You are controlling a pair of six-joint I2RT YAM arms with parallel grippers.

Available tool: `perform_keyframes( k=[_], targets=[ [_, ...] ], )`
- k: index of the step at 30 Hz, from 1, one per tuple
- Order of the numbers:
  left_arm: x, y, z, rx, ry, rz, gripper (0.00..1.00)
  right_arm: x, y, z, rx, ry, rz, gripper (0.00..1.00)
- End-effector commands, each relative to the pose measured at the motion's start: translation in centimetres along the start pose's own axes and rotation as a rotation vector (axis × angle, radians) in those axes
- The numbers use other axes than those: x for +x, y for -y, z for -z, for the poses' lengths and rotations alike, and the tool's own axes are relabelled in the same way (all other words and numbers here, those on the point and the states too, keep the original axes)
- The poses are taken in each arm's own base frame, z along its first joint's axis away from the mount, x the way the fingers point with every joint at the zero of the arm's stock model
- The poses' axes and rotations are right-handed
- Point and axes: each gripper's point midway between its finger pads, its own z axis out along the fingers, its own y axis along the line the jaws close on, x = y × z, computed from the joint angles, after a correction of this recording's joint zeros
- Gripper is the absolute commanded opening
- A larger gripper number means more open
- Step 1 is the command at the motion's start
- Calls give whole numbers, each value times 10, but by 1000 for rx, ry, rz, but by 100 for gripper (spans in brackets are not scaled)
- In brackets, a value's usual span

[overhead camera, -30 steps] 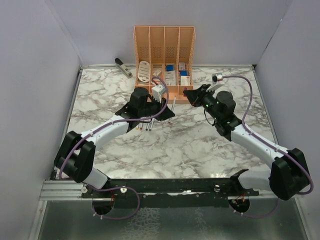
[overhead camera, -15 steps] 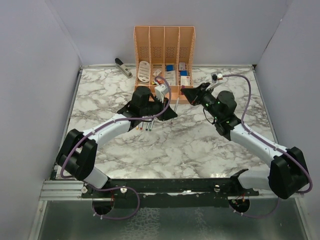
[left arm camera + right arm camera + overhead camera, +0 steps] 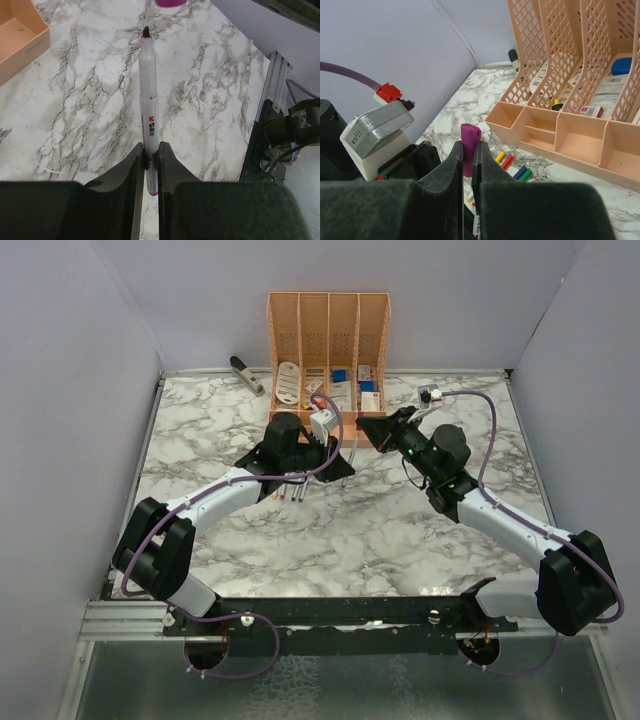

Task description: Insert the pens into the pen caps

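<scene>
My left gripper is shut on the lower end of a grey-white pen. The pen points away from the wrist, its dark tip just short of the magenta pen cap. My right gripper is shut on that magenta cap, which sticks out past the fingertips. From above, the two grippers face each other in front of the organizer, with the pen between them. The yellow, red, blue and green caps lie on the marble. Other pens lie under the left arm.
An orange organizer with stationery stands at the back centre, its low front trays close to both grippers. A grey stapler lies at the back left. Walls close in the marble table on three sides.
My right gripper has shifted a little to the left with the magenta cap, closer to the pen tip. My left gripper has edged right with the pen. Both grips are unchanged.
</scene>
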Motion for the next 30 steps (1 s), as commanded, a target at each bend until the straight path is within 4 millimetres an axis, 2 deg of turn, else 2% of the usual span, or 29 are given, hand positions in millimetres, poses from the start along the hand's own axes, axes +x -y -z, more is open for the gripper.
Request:
perform_keyframes(
  k=[1,9,14,24,30],
  targets=[
    [-10,13,0,53,9,-44,0,5,-5,0,-30,1,9,1],
    [-14,24,2,114,22,-73,0,5,-1,1,-14,24,37,1],
    [-16,29,3,140,24,-69,0,-6,1,3,-2,76,66,1],
    [-15,30,4,137,15,-49,0,-31,-11,12,-38,176,101,1],
    [-17,28,5,129,26,-33,0,-26,-12,18,-47,164,98,1]
  ],
)
